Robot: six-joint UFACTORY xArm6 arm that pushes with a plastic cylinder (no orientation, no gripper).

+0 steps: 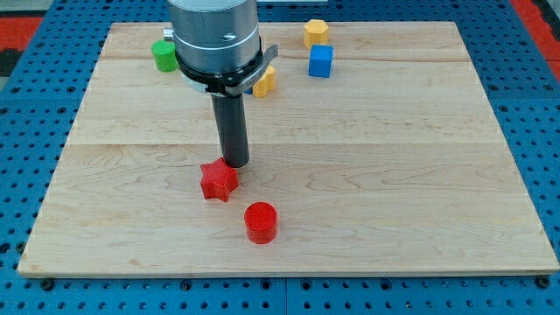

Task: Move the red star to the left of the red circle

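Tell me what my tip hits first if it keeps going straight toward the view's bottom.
Most likely the red star: my tip sits right at its upper right edge. Contact looks made already, though depth is unclear.

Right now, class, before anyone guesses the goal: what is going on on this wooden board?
A robot arm ending in a dark rod is working the board. My tip sits just above the red star in the view, touching or nearly so. The red circle lies apart, to the star's lower right. A green block, two yellow blocks and a blue cube sit untouched near the view's top.
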